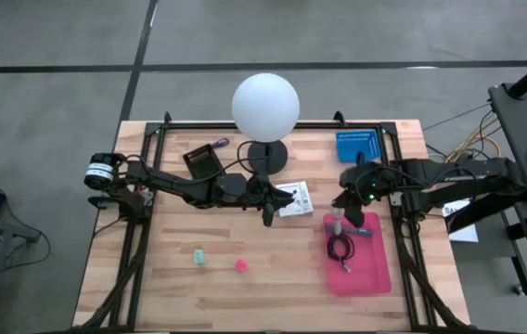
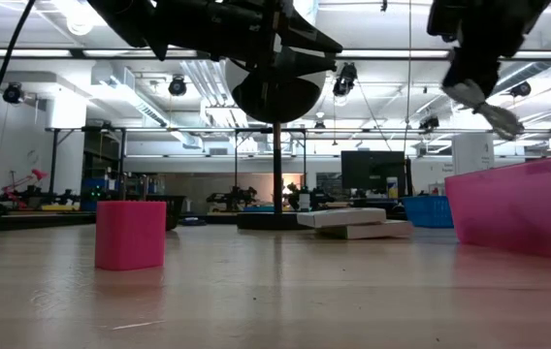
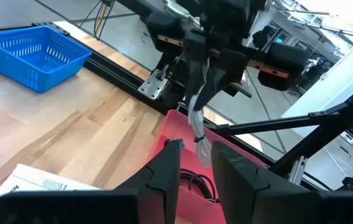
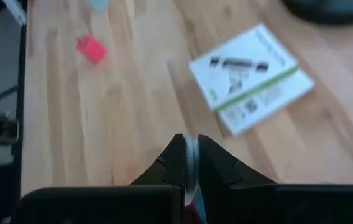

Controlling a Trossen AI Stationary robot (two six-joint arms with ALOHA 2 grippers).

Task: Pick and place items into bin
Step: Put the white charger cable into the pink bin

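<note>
My right gripper (image 1: 341, 210) is shut on a bundled grey cable (image 3: 199, 132) and holds it above the far end of the pink bin (image 1: 375, 269). A dark coiled cable (image 1: 341, 248) and a teal pen (image 1: 362, 232) lie in the bin. My left gripper (image 1: 268, 217) hovers open and level near the table's middle, beside a white printed box (image 1: 293, 199) that lies on the wood. A green block (image 1: 199, 255) and a pink block (image 1: 241, 265) rest on the table nearer the front. My right gripper pinches the upper end of the bundled grey cable (image 4: 191, 157) between its two fingers. The fingers slant down from the table's right side. The grey cable hangs below them (image 2: 486, 107), lifted clear above the bin.
A white globe lamp (image 1: 265, 104) on a black base stands at the far middle. A blue basket (image 1: 357, 147) sits at the far right; a dark flat object (image 1: 203, 160) and a purple-handled screwdriver (image 1: 219, 144) lie at the far left. Bare wood stretches along the front.
</note>
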